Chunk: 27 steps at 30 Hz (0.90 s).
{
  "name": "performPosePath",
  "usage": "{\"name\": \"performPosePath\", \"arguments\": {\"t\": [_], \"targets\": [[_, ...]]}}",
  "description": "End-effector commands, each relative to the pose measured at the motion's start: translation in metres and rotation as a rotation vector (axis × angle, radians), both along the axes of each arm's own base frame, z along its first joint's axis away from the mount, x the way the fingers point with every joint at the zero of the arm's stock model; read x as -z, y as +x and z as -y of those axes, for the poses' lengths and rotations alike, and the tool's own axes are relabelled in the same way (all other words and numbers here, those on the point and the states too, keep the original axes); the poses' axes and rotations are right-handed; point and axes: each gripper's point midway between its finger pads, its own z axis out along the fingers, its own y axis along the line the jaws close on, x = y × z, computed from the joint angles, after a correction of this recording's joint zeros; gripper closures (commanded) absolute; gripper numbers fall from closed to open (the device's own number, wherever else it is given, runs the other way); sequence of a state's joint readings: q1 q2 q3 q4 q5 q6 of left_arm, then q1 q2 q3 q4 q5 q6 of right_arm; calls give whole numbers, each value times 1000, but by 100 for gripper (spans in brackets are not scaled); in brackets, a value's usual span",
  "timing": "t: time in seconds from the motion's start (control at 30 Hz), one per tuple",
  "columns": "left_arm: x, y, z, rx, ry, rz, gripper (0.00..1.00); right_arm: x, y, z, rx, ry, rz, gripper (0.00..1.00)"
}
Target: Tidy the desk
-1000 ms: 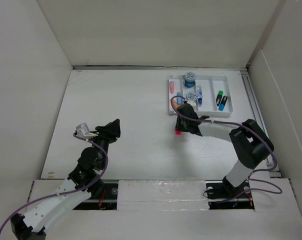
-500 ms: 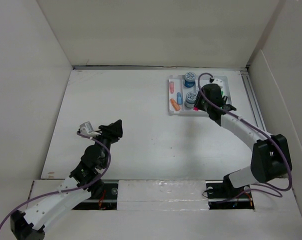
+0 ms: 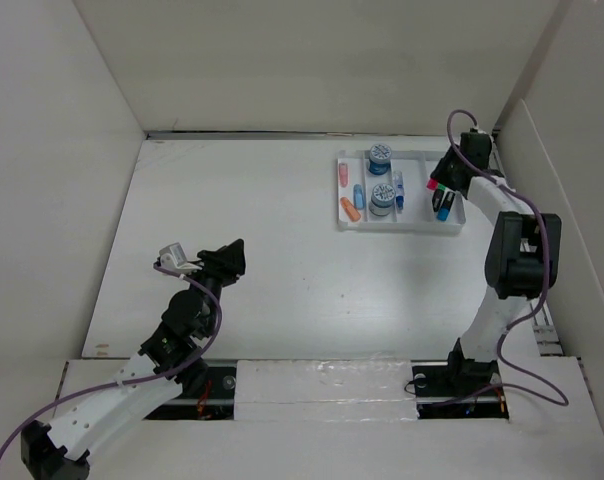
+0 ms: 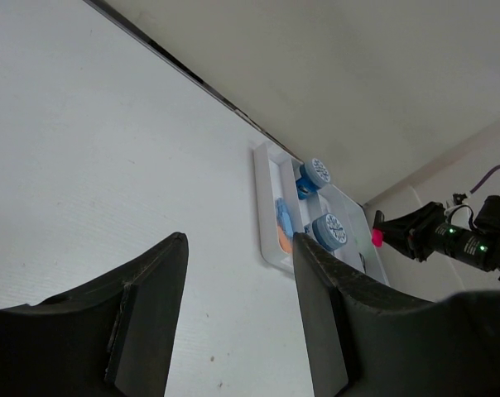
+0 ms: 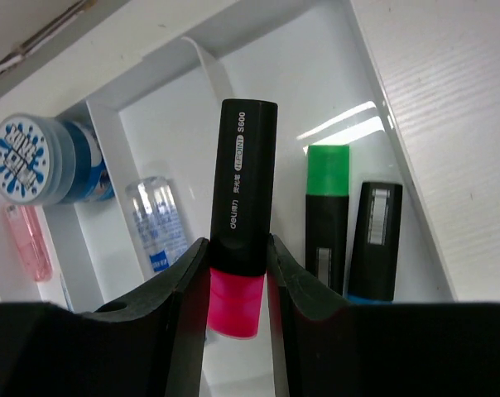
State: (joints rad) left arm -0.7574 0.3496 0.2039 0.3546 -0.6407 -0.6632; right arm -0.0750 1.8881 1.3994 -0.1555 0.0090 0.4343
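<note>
Bench (image 3: 242, 220): white top, runs from the arm bases at 6 o'clock to the far panel at 12, with walls on both sides.

Left claw (image 3: 227, 262) sits over the bench at about 8 o'clock, tips aimed toward 1. Wrist view: left claw (image 4: 237, 314) has its jaws well parted with nothing between them.

White tray (image 3: 402, 225) lies at 1 to 2 o'clock on the bench. It holds two blue-topped round tubs (image 3: 380, 157), plus small orange and pink pieces in the left slot.

Right claw (image 3: 444, 178) reaches over the tray's right end at 2 o'clock. It is closed on a pink highlighter (image 5: 242, 182), black barrel pointing away and pink end pinched between the fingers (image 5: 180, 289). A green highlighter (image 5: 327, 207) and a blue highlighter (image 5: 374, 240) lie side by side in the compartment below.
</note>
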Motion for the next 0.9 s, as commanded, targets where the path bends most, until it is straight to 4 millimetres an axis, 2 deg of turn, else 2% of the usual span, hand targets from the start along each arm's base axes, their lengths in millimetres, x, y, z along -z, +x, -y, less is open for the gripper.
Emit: {"name": "performPosePath", "arguments": {"t": [0.0,0.03,0.07,0.1,0.13,0.17,0.23,0.27,0.3,0.37,0.4,0.43,0.5,0.53,0.6,0.63,0.67,0.7,0.73,0.77,0.8,0.83,0.87], "targets": [[-16,0,-1,0,-24,42,51,-13,20,4,-51,18,15,87],[-15,0,-1,0,-23,42,51,-20,27,12,-37,13,28,87],[-15,0,0,2,-19,40,51,-7,32,14,-36,5,0,87],[-14,0,0,-1,-15,33,51,-4,34,19,-22,-15,-18,86],[-14,0,0,2,-15,32,51,4,29,22,-10,-27,-75,86],[-13,1,1,5,-13,30,51,1,37,29,9,-52,-75,85],[-13,1,2,3,-12,31,50,0,37,32,15,-70,-79,80],[-13,2,2,2,-10,29,50,0,36,33,21,-74,-80,77],[-13,2,1,-1,-8,20,50,-10,33,40,39,-82,-65,56],[-14,2,2,2,-11,23,50,-13,33,40,41,-83,-57,55],[-12,2,2,4,-8,23,50,-13,29,41,46,-86,-61,49],[-12,2,2,2,-7,25,50,-24,30,41,48,-92,-29,45],[-13,3,4,7,-9,20,46,-33,28,38,41,-82,-7,44],[-13,3,6,16,-6,19,45,-33,25,33,34,-84,-9,44],[-13,4,12,40,0,24,39,-57,19,21,23,-77,51,44],[-12,4,14,49,3,21,36,-51,14,12,7,-68,73,44],[-7,7,17,54,18,7,34,-79,6,1,-5,-52,150,45],[-10,8,22,70,27,5,33,-73,-2,-24,-60,-29,181,48],[-9,9,24,75,36,-5,33,-100,-2,-37,-82,-25,251,51],[-2,12,28,79,61,-34,32,-108,-24,-51,-99,-8,282,60],[-3,14,32,88,71,-40,32,-118,-35,-83,-161,7,331,84],[-1,16,34,91,79,-50,32,-134,-43,-101,-195,19,407,95],[7,19,39,99,108,-79,31,-117,-64,-122,-257,47,392,100]]}}
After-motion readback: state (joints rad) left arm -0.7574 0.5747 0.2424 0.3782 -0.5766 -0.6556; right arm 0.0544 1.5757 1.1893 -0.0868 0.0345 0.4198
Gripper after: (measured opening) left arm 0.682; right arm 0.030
